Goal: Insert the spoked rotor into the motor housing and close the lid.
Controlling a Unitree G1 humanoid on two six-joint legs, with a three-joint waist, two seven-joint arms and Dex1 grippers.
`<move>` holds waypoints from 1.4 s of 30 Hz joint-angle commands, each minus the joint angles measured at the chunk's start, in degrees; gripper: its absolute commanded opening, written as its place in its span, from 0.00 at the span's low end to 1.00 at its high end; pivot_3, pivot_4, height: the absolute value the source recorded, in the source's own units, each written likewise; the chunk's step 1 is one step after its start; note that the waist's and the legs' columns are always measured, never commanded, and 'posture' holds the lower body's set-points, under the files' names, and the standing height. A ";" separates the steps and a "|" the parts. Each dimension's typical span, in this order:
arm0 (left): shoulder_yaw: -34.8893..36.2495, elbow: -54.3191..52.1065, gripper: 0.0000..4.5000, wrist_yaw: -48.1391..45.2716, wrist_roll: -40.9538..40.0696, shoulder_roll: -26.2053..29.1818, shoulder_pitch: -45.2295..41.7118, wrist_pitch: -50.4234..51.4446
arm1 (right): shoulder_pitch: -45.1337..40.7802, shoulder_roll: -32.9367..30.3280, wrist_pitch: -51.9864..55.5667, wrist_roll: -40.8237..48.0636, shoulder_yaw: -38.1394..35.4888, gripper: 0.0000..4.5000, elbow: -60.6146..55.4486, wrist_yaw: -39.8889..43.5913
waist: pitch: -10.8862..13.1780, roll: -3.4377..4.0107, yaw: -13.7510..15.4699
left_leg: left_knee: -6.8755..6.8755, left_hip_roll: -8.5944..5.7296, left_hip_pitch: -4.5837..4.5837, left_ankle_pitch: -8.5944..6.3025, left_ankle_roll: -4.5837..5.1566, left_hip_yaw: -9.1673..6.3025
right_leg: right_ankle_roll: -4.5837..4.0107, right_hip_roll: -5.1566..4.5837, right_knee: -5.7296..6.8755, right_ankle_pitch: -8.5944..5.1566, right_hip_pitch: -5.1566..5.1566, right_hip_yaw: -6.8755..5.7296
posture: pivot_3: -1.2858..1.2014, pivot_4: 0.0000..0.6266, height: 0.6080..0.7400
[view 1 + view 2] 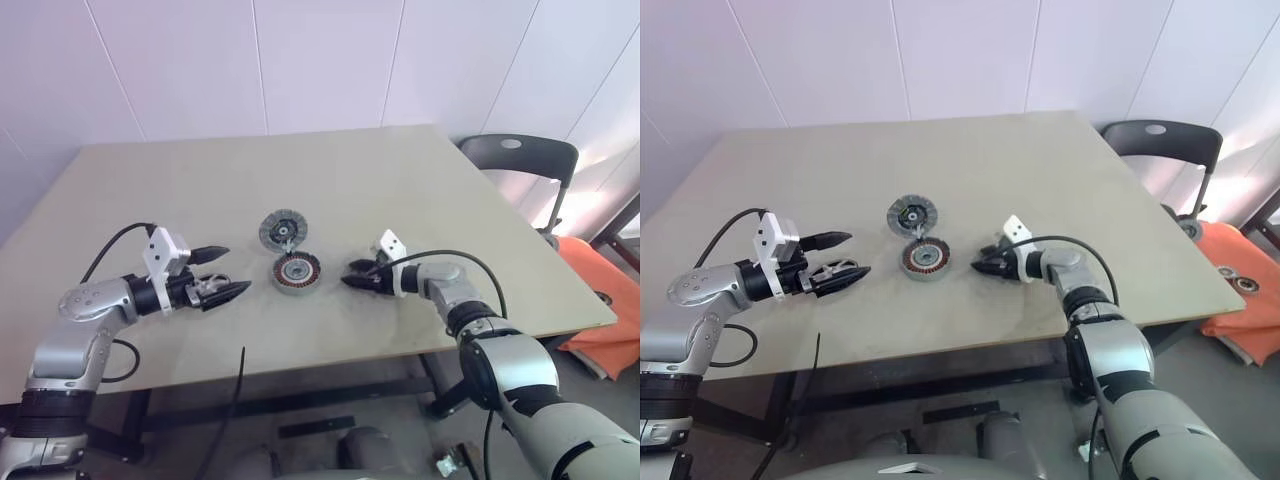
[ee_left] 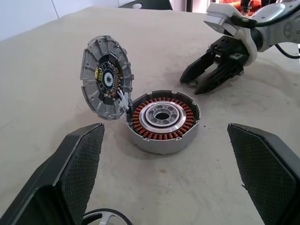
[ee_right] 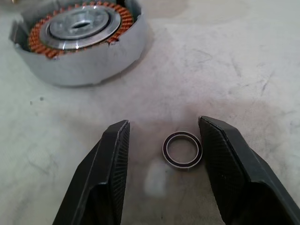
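Observation:
The motor housing (image 1: 296, 271) sits mid-table, its copper windings ringing a silver centre (image 2: 163, 119). The lid (image 1: 282, 231) stands tilted up at the housing's far edge, inner face showing (image 2: 107, 77). My left gripper (image 1: 237, 268) hovers open to the left of the housing, pointing at it. My right gripper (image 1: 350, 275) is low over the table to the right of the housing, open. A small dark-rimmed ring (image 3: 183, 150) lies on the table between its fingers (image 3: 115, 159), right up against the right-hand one. The spoked rotor is by my left gripper's fingers.
The beige table (image 1: 300, 170) has its front edge close below both grippers. A black cable (image 1: 241, 375) hangs down past that edge. A dark chair (image 1: 520, 155) and an orange object (image 1: 600, 300) stand beyond the table's right side.

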 commanded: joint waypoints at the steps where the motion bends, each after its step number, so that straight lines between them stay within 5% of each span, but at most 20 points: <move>1: 1.15 -2.09 1.00 0.52 -0.34 -0.01 -0.47 -0.38 | -0.16 -0.80 -1.27 -0.44 0.21 0.54 -0.81 -0.63 | 0.00 0.00 0.01 | 0.00 0.00 0.00 0.00 0.00 0.00 | 0.00 0.00 0.00 0.00 0.00 0.00 | 0.52 0.00 1.00; 11: 1.30 -2.90 1.00 0.95 -0.73 0.09 -0.05 0.23 | 0.06 -0.75 -1.12 -0.38 0.37 0.54 -0.51 -1.24 | 0.00 0.00 0.02 | 0.00 0.00 0.01 0.00 0.00 0.00 | 0.00 -0.01 0.00 0.00 0.01 0.00 | 0.52 0.00 1.00; 17: 1.40 -2.97 1.00 1.11 -0.80 0.10 -0.19 0.38 | 0.15 -0.74 -0.88 -0.35 0.60 0.20 -0.36 -0.85 | 0.00 0.00 0.04 | 0.00 0.00 0.03 0.00 0.00 0.00 | -0.01 -0.01 0.00 -0.01 0.03 0.00 | 0.52 0.00 1.00; 36: 2.31 -3.96 1.00 -0.29 -1.29 0.98 0.92 1.12 | -0.32 -0.60 -3.67 -0.55 1.25 0.16 -1.01 0.03 | 0.00 0.00 0.09 | -0.02 -0.01 0.01 0.00 0.00 -0.01 | -0.01 -0.03 -0.05 -0.01 0.03 0.00 | 0.52 0.00 1.00; 42: 3.33 -4.14 1.00 -1.53 -1.47 1.80 2.44 0.92 | -2.63 0.67 -4.99 1.45 0.83 0.16 -3.59 6.65 | 0.02 0.03 -0.11 | -0.06 0.00 -0.01 0.00 0.00 0.00 | 0.00 -0.02 -0.06 -0.01 -0.02 0.00 | 0.52 0.00 1.00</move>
